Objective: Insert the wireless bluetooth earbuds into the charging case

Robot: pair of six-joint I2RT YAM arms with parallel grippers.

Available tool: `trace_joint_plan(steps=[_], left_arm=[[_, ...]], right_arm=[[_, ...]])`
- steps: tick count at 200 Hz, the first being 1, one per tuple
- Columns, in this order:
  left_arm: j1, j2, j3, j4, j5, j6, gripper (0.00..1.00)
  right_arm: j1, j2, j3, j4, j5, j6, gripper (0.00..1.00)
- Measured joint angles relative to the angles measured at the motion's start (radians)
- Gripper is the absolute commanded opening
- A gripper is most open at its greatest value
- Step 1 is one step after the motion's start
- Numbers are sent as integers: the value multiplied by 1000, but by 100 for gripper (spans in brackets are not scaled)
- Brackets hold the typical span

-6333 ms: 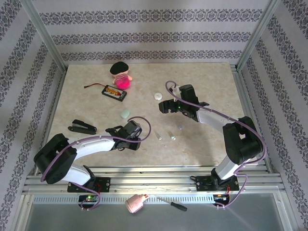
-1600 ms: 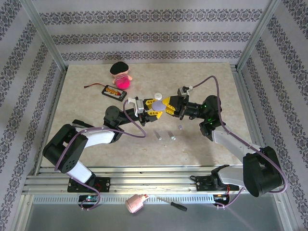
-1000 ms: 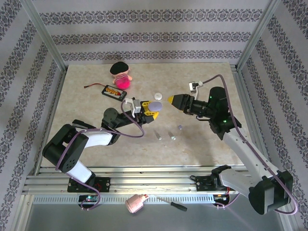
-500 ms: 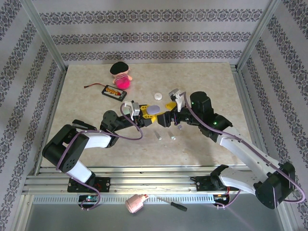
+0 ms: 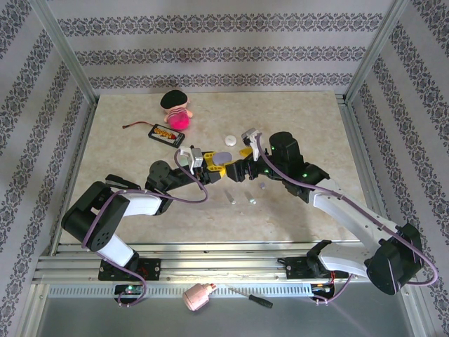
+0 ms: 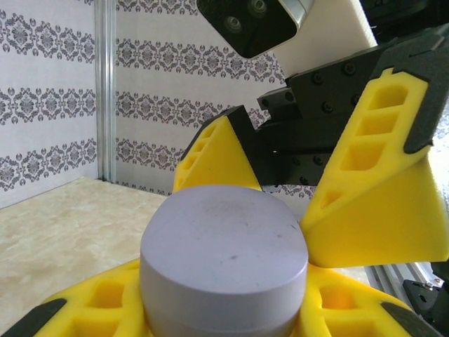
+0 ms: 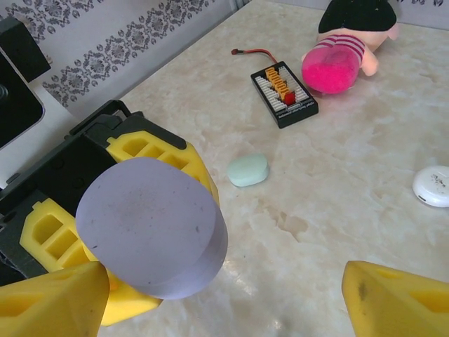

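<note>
Lilac case (image 7: 151, 225) is clamped in left tool (image 5: 215, 167) and held clear of the counter (image 7: 337, 140), presumably so the lid can be worked. Right tool (image 7: 228, 298) is spread wide, straddling the case, with nothing gripped. Earbuds (image 5: 251, 200) are seen loose on the counter near the tools, too small to be told apart. Insertion is judged not yet started.

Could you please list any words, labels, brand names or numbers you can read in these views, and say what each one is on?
No text can be read in any view.
Lilac case: plain top, no print.
White case: a few small dark marks, too small to read.
Black board with orange parts: no legible marking.
Mint case: plain.
</note>
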Motion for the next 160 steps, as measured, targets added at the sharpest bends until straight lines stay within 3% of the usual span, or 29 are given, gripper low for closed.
trace_joint_plan(steps=[160], left_arm=[[6, -2, -20, -5, 19, 28, 22]], right_arm=[[-19, 61, 110, 70, 28, 23, 86]])
